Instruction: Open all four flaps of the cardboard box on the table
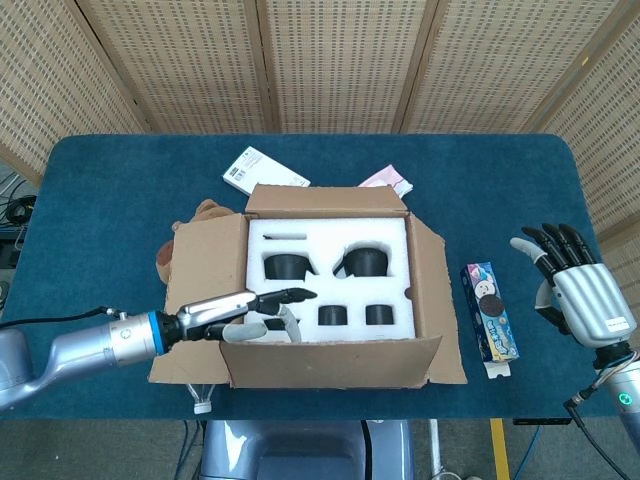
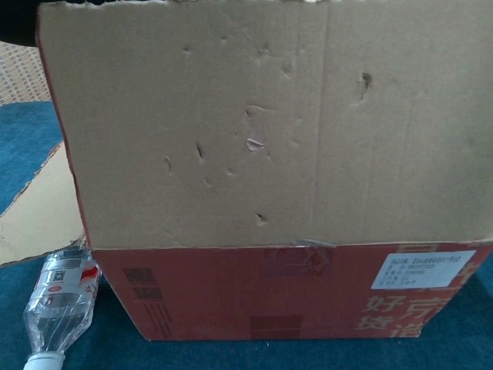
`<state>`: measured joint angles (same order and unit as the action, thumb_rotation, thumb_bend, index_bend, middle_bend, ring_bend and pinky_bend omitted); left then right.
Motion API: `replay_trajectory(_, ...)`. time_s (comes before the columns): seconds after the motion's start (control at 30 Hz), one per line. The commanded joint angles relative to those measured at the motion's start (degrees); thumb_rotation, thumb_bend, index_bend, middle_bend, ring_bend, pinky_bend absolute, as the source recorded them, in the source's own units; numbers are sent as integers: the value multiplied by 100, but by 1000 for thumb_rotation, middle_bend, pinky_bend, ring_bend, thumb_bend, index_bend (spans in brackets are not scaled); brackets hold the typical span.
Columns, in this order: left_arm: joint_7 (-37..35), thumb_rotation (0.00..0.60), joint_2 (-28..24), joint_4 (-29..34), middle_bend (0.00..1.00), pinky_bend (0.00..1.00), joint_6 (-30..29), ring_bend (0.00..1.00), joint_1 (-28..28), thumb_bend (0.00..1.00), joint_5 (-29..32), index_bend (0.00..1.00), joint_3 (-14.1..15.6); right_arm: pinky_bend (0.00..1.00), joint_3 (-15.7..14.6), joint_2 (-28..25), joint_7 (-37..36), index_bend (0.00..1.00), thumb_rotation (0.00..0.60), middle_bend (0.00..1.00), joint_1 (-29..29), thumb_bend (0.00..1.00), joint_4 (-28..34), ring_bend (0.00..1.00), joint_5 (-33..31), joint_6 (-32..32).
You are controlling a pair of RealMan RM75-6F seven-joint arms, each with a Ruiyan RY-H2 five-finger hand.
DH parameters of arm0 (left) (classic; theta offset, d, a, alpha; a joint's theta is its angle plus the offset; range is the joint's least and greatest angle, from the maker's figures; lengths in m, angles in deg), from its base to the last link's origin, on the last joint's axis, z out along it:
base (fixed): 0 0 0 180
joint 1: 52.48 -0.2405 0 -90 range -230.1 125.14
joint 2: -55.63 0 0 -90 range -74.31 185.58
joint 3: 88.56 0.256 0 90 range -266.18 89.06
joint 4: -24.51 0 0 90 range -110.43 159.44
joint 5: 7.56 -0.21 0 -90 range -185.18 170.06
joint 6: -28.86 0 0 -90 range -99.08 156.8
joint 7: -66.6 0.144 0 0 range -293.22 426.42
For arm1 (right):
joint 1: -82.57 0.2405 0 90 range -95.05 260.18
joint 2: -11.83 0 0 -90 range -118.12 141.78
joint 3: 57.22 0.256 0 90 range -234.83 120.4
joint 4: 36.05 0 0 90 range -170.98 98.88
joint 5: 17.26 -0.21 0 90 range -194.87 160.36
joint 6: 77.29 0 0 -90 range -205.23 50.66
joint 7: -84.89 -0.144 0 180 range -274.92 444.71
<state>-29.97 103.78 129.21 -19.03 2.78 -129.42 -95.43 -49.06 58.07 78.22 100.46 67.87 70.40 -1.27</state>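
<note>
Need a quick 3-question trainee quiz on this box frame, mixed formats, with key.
1. True or false: the left hand is at the near flap of the cardboard box.
2. Multiple choice: what lies on the table to the right of the box in the head view? A) a cookie pack B) a mug C) a pair of scissors
3. Fill in: in the chest view, a clear plastic ______ lies by the box's lower left corner.

Key: 1 true; 2 A; 3 bottle. The right hand is open and away from the box.
</note>
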Motion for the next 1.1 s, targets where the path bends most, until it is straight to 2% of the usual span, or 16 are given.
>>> replay_trajectory(0.03, -682, 43, -114, -531, 4, 0, -755, 0, 456, 144, -635, 369, 634, 44, 2, -7, 22, 154, 600, 120, 0, 1000, 24, 0, 4, 2)
replay_trajectory(0.13, -849, 45, -109, -641, 5, 0, -1013, 0, 607, 143, -820, 369, 875, 44, 3, -9, 44, 155, 600, 120, 2, 1000, 47, 0, 3, -2)
replay_trajectory(0.33, -819, 44, -121, -646, 4, 0, -1210, 0, 808, 145, -952, 369, 1120, 44, 9, -20, 67, 155, 600, 119, 5, 1000, 75, 0, 1, -6)
replay_trajectory(0.7, -330, 44, -17, -318, 4, 0, -1067, 0, 1356, 144, -1070, 368, 1729, 44, -3, -22, 59, 155, 600, 119, -39, 1000, 83, 0, -5, 32)
replay_trajectory(0.9, -131, 44, 15, -243, 4, 0, -977, 0, 1566, 144, -911, 369, 1928, 44, -5, -16, 22, 155, 600, 120, -57, 1000, 56, 0, -6, 53)
replay_trajectory(1.0, 223, 44, -49, -208, 4, 0, -901, 0, 1547, 144, -663, 369, 1949, 44, -6, -8, -6, 155, 600, 120, -68, 1000, 31, 0, -3, 68)
replay_trajectory(1.1, 1148, 42, -253, -42, 5, 0, -750, 0, 1306, 145, -82, 369, 1827, 43, -7, 13, -58, 154, 600, 120, -80, 1000, -18, 0, -12, 81)
